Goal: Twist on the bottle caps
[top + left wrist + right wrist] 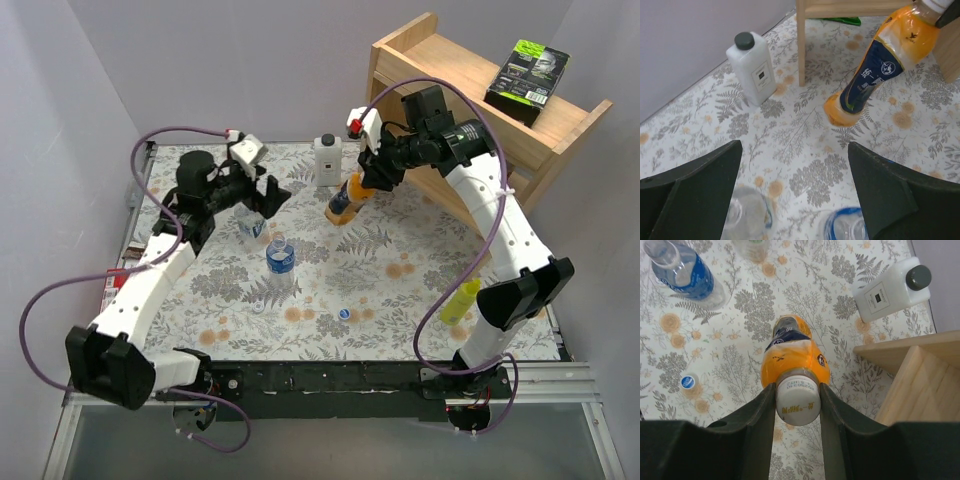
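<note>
My right gripper (796, 390) is shut on the whitish cap (797, 401) that sits on the neck of the orange bottle (795, 357). That bottle leans over the table near the shelf (345, 200). My left gripper (795, 147) is open, with only tablecloth between its fingers. It hovers over two clear bottles: one (250, 225) just under it, and a blue-labelled one (280, 255) nearer the middle. Both mouths (745, 212) (847, 227) look uncapped. A blue cap (344, 313) lies loose on the cloth towards the front.
A white square bottle with a black cap (326, 160) stands at the back. A wooden shelf (470, 90) with a black-and-green box (528, 75) fills the back right. A yellow squeeze bottle (460, 300) lies beside the right arm.
</note>
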